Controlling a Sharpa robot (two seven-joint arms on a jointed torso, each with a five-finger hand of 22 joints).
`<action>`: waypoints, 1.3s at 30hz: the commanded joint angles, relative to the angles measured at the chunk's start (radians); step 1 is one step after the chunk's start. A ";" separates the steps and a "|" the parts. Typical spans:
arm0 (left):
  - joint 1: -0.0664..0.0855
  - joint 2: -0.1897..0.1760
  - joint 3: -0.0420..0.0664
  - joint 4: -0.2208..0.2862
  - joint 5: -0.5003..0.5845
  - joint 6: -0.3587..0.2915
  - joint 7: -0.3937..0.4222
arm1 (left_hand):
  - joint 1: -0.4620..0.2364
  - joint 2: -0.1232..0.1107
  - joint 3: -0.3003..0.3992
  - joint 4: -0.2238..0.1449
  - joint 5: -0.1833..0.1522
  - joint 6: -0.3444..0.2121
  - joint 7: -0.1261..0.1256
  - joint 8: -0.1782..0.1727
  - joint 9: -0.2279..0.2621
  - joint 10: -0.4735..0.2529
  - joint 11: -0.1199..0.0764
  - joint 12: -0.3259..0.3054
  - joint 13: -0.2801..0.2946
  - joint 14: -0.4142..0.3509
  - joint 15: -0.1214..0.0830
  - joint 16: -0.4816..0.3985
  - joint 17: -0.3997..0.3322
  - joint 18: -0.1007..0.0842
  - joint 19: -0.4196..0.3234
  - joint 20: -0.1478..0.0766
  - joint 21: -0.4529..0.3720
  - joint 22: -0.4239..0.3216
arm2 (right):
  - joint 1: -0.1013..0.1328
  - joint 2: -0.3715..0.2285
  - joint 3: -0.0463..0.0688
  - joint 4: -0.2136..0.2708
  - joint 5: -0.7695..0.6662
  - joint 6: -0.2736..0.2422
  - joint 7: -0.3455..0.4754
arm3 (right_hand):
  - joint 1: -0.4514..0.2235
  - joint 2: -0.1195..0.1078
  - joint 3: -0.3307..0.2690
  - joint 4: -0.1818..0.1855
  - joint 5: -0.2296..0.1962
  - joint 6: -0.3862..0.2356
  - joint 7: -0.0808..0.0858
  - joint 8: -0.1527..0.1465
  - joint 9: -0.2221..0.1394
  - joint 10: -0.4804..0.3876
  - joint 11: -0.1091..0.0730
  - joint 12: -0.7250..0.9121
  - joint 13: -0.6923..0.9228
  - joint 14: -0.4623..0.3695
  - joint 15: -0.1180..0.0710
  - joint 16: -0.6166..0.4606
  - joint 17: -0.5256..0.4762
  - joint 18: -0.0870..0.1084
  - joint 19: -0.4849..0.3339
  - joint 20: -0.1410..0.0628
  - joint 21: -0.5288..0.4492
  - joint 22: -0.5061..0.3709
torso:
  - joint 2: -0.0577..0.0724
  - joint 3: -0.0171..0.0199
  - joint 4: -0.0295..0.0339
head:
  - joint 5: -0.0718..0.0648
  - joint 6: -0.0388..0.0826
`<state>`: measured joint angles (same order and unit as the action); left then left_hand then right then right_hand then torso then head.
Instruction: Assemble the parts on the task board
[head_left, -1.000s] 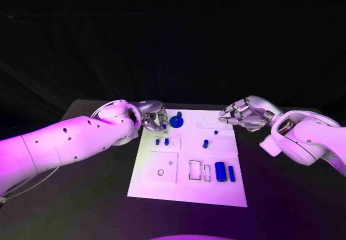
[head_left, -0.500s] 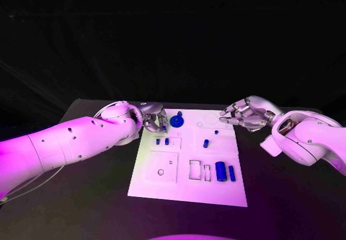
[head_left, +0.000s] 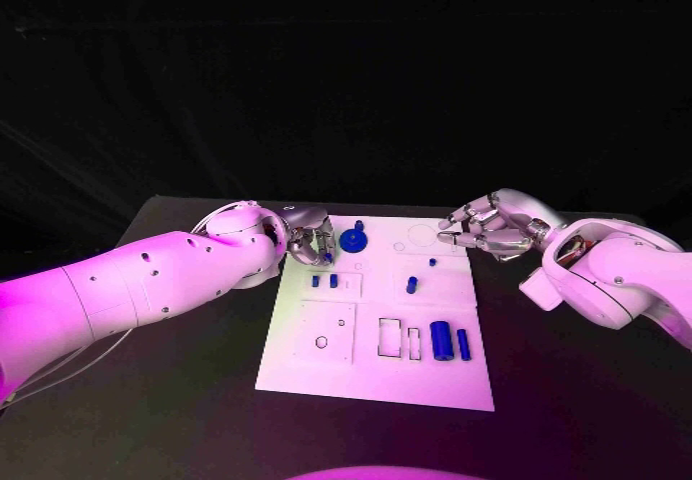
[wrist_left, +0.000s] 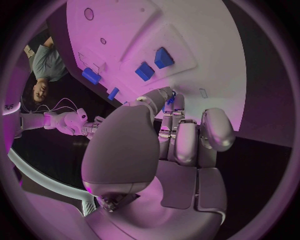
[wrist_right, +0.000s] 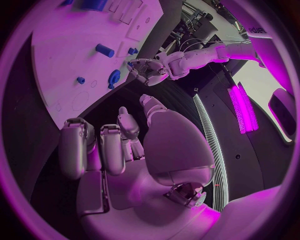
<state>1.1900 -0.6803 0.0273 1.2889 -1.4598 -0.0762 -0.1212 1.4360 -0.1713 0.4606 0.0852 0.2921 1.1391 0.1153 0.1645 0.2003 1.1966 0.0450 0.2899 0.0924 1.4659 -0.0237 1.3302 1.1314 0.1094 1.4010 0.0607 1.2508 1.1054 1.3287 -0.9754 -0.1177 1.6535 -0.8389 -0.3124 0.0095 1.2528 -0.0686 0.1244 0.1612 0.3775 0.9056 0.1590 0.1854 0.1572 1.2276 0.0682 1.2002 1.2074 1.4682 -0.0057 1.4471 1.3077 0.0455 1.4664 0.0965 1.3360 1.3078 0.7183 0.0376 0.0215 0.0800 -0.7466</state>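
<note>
The white task board (head_left: 375, 372) lies in the middle of the table. My left hand (head_left: 306, 240) hovers over its far left corner, next to a round blue disc part (head_left: 353, 241). Its fingertips pinch a small blue part (wrist_left: 170, 100). Just nearer on the board stand two small blue blocks (head_left: 323, 283), which also show in the left wrist view (wrist_left: 154, 64). A short blue cylinder (head_left: 411, 287) and a tiny peg (head_left: 431, 264) sit mid-board. My right hand (head_left: 488, 232) hangs off the board's far right corner, fingers curled in on nothing (wrist_right: 106, 145).
A thick blue cylinder (head_left: 440, 342) and a thinner one (head_left: 463, 345) lie in the near right part of the board, beside empty rectangular outlines (head_left: 391, 339). Black table (head_left: 173, 380) surrounds the board on all sides.
My left hand has sunk slightly toward the board with the small part still in its fingertips. The right hand has stayed put.
</note>
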 joint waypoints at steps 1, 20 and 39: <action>0.000 0.005 -0.001 -0.001 0.002 0.030 0.000 | -0.009 -0.002 -0.006 0.001 -0.001 0.006 -0.001 0.000 0.001 0.009 0.000 -0.005 0.001 0.017 -0.009 0.004 -0.001 -0.012 -0.002 -0.005 0.004 0.001 | 0.000 0.001 0.000 0.000 -0.002 0.000 0.006 | 0.003 0.007 0.007 -0.001 0.004 0.002 -0.006 0.006 -0.001 -0.001 -0.001 0.004 0.001 0.064 -0.006 0.000 0.116 0.014 0.003 -0.006 -0.003 0.053 | 0.000 -0.0001 0.0009 | -0.001 0.000; 0.000 0.008 -0.002 0.002 0.002 0.044 0.000 | -0.009 -0.001 -0.006 0.001 -0.001 0.006 -0.001 -0.001 0.001 0.010 0.000 -0.006 0.002 0.017 -0.009 0.004 -0.001 -0.012 -0.002 -0.005 0.005 0.002 | 0.000 0.001 0.000 0.000 -0.002 0.001 0.005 | 0.004 0.007 0.007 -0.001 0.005 0.003 -0.006 0.007 -0.001 0.000 -0.001 0.005 0.001 0.064 -0.006 0.000 0.115 0.014 0.003 -0.007 -0.004 0.052 | 0.000 0.0001 0.0009 | 0.000 -0.002; 0.000 0.009 -0.003 -0.001 0.003 0.054 -0.020 | -0.027 -0.012 -0.015 0.004 0.001 -0.054 0.015 -0.055 -0.020 0.010 0.012 -0.041 0.007 0.015 0.001 0.007 -0.008 -0.012 -0.005 0.003 0.004 0.002 | 0.000 0.001 0.000 0.000 -0.002 0.000 0.005 | 0.004 0.007 0.007 -0.001 0.005 0.003 -0.006 0.007 -0.001 0.000 -0.001 0.005 0.001 0.064 -0.006 0.000 0.115 0.014 0.003 -0.007 -0.004 0.052 | 0.000 -0.0001 0.0002 | 0.000 -0.004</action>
<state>1.1897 -0.6728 0.0244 1.2867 -1.4593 -0.0417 -0.1377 1.4122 -0.1789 0.4501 0.0906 0.2923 1.0892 0.1298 0.1119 0.1816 1.2036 0.0524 0.2519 0.0987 1.4659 -0.0237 1.3301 1.1246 0.1094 1.4009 0.0607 1.2508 1.1061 1.3287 -0.9748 -0.1177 1.6533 -0.8389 -0.3124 0.0095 1.2528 -0.0686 0.1244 0.1612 0.3775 0.9056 0.1591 0.1853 0.1572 1.2276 0.0682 1.2002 1.2071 1.4682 -0.0057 1.4472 1.3074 0.0455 1.4665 0.0965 1.3360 1.3073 0.7177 0.0376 0.0222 0.0799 -0.7504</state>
